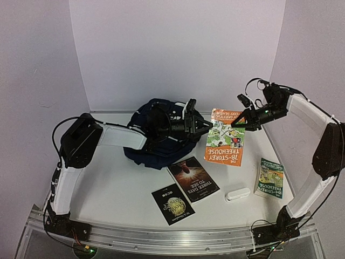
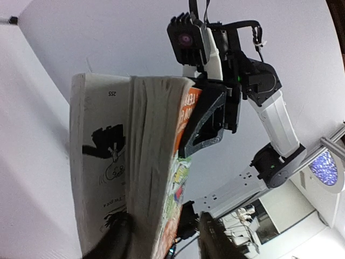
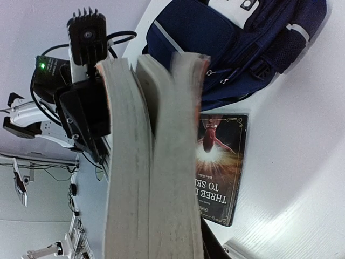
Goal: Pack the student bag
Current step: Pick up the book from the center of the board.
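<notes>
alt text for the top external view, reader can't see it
Two robot arms meet at an orange Treehouse book, the left tool and right tool at its sides. A navy backpack lies by the left arm; nearer, a Three Days to See book, a small black book, a white object and a green book.

Student bag (image 1: 141,155): dk navy fabric backpack, slumped in a crumpled heap at rear-centre of table (image 1: 124,186), slightly left of mid. Front up: white patch w/ buckle, thin pale stripe, zip seam. Open/closed: can't tell.
</notes>
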Controlling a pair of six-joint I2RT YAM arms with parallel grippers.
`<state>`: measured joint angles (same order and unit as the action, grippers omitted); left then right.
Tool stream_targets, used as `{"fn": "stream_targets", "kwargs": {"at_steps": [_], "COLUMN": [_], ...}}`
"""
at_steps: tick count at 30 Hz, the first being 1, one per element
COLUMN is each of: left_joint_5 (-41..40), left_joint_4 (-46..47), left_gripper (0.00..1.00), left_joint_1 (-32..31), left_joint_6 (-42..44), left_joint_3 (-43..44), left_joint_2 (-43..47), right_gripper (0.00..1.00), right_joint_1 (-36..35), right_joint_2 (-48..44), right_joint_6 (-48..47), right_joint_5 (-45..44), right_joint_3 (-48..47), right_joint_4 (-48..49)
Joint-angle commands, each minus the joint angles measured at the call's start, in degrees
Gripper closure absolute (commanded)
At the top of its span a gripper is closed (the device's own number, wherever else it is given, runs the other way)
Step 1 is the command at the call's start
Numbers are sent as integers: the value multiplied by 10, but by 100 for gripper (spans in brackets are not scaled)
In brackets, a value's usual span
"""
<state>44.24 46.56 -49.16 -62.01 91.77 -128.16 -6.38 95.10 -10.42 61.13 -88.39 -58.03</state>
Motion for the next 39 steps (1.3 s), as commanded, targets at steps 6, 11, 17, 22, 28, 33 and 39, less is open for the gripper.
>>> {"fn": "stream_targets", "kwargs": {"at_steps": [6, 11, 17, 22, 28, 33, 39], "left_joint_5": [-225, -251, -256, -264, -280, -310, -334], "left_joint_4": [32, 93, 212, 239, 296, 347, 363], "left_gripper": [6, 0, 0, 0, 0, 16, 41], "left_joint_1": [14, 13, 0, -14, -15, -15, -13], "left_joint_6": [36, 9, -39, -32, -61, -64, -29], "left_joint_3": [-168, -250, -294, -284, -275, -289, -326], "left_joint_2": [175, 200, 179, 170, 147, 146, 179], "right_gripper": [91, 100, 100, 100, 100, 100, 100], "right_joint_1": [-15, -16, -58, -97, -128, -135, -152], "right_joint_2": [-10, -17, 1, 11, 9, 9, 8], "right_joint_6": [202, 430, 534, 571, 609, 657, 670], "right_joint_5": [6, -17, -53, -69, -72, -66, -61], "right_joint_3": [-38, 6, 8, 17, 44, 68, 100], "right_joint_4": [195, 463, 579, 643, 700, 760, 783]}}
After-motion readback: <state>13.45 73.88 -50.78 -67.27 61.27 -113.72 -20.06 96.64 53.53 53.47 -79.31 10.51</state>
